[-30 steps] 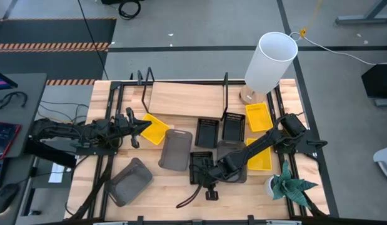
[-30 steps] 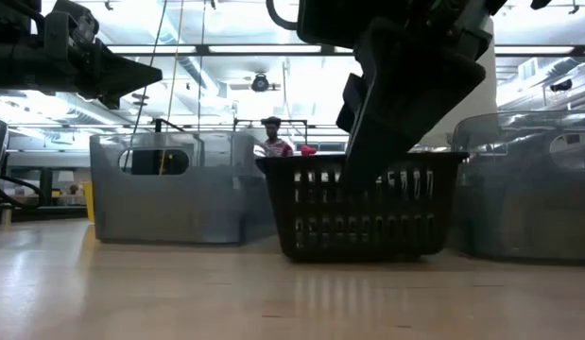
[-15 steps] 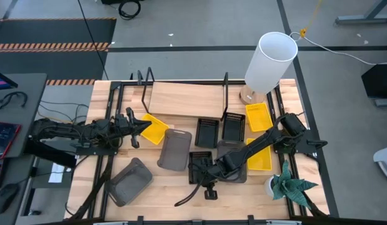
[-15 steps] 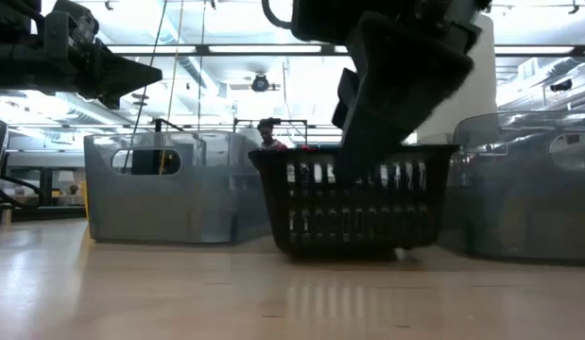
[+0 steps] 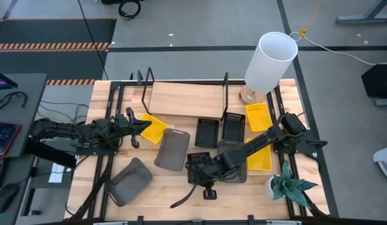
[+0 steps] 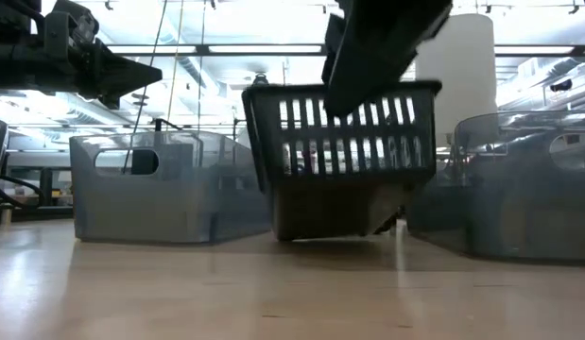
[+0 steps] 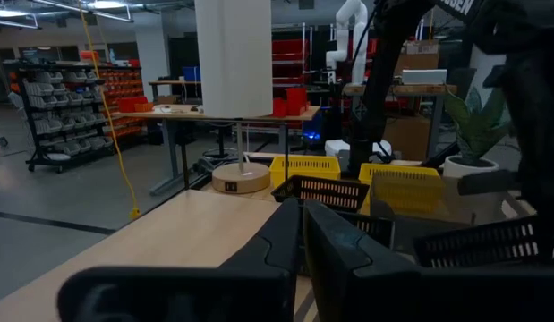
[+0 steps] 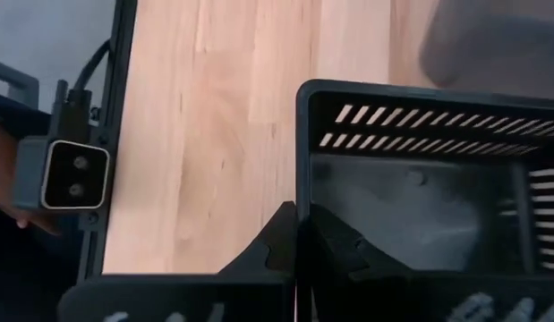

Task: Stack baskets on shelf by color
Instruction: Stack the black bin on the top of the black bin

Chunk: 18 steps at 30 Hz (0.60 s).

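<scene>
**Right arm tips a black basket by its rim**

The right gripper (image 5: 204, 167) is at the front-middle of the table, fingers pinched together on the side wall of a black slotted basket (image 6: 341, 156). The low view shows that basket tilted, one end off the wood. It is not on the shelf (image 5: 184, 99), which is bare at the back of the table.

The left gripper (image 5: 142, 127) waits at the left side beside a yellow basket (image 5: 154, 130); its fingers sit closed together, holding nothing.

Other baskets lie loose: a grey basket (image 5: 172, 150) mid-table, another grey one (image 5: 129, 181) at front left, two more black ones (image 5: 206, 132) just before the shelf, and yellow ones (image 5: 258, 117) on the right by the lamp (image 5: 268, 60).

Handling, as a guess: light, stiff plastic with a thin slotted wall. A one-sided rim pinch lets it swing and tilt; gripping mid-length on a long wall should keep it level.
</scene>
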### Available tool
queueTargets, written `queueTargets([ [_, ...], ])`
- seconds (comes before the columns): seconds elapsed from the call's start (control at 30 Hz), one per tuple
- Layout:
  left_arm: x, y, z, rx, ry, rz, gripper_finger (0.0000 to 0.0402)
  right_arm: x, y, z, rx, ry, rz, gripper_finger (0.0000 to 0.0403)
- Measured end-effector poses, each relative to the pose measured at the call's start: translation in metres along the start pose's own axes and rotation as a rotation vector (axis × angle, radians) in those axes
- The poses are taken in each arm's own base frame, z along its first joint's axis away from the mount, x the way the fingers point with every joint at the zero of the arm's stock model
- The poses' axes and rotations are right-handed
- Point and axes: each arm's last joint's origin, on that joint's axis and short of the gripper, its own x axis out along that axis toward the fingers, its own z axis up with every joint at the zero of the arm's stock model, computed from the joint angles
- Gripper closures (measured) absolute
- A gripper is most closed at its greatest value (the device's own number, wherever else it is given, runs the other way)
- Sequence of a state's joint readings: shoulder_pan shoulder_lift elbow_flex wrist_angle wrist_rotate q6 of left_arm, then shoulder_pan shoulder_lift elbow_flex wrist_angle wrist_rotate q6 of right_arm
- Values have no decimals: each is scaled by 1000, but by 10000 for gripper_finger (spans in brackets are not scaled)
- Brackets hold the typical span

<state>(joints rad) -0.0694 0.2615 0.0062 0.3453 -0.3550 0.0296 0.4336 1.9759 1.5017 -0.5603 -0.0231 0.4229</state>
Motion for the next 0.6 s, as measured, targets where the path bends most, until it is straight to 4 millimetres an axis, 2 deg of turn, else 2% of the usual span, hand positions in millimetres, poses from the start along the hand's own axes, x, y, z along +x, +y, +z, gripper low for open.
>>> queueTargets([
  [0.17,0,0,0,0,0,0,368,-16,6,13,-28,3,-8,384],
  [0.6,0,0,0,0,0,0,376,-61,9,32,-28,11,-240,385],
])
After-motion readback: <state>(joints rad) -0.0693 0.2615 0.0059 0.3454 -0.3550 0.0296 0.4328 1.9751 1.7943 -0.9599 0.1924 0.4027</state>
